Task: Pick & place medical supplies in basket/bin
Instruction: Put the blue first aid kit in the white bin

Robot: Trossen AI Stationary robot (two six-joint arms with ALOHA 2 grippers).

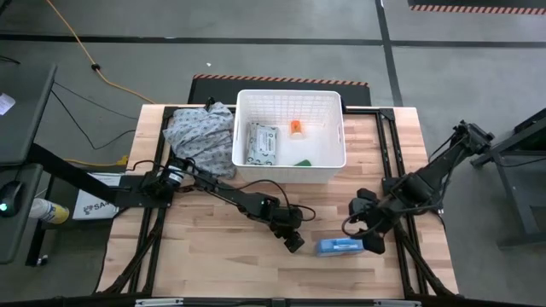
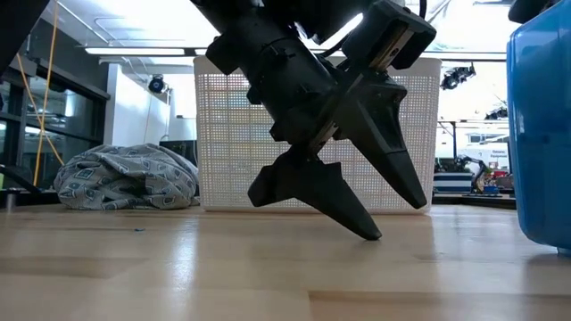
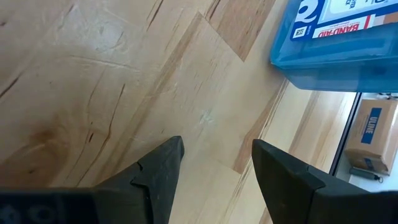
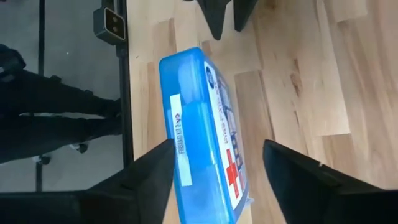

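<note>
A: Blue plastic first-aid box (image 1: 339, 246)?
B: Standing on its narrow side on the wooden table (image 1: 213, 273), front edge, well apart from the white grid-walled plastic basket (image 1: 290, 106).
A: Right gripper (image 4: 217, 168)?
B: Over the box, fingers spread either side, not clamped.
A: Left gripper (image 1: 293, 242)?
B: Just beside the box, tips at the tabletop, jaws apart, nothing between.
A: In the basket?
B: Grey-white wipes pack (image 1: 262, 143), orange bottle (image 1: 295, 128), green tube (image 1: 302, 162).

The desk (image 1: 213, 256) is pale wood in butcher-block strips, smooth with a soft sheen. The blue box (image 4: 205, 143) is glossy translucent plastic carrying a printed paper label. The basket (image 1: 290, 107) is white grid-moulded plastic. The grey patterned heap (image 1: 200, 136) is crumpled cloth.
</note>
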